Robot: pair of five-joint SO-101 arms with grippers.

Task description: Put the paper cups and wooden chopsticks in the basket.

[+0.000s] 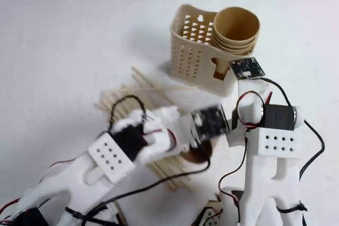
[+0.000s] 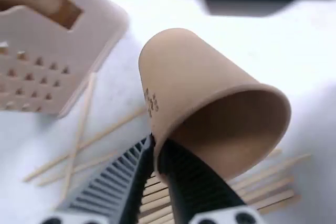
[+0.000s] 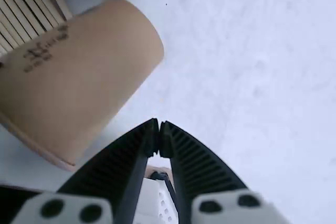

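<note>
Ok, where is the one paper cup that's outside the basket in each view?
High view: cup under the left arm, by the chopsticks.
Left wrist view: cup with rim pinched in the left pincer.
Right wrist view: cup just beyond the shut right pincer.
Shared landmark: the chopsticks beside it.

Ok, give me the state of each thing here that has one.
left end effector, shut on the paper cup rim
paper cup, held, tipped over, empty
right end effector, shut, holding nothing
cup stack, upright inside the basket
basket, upright, holding the cup stack
chopsticks, loose on the table, outside the basket
</note>
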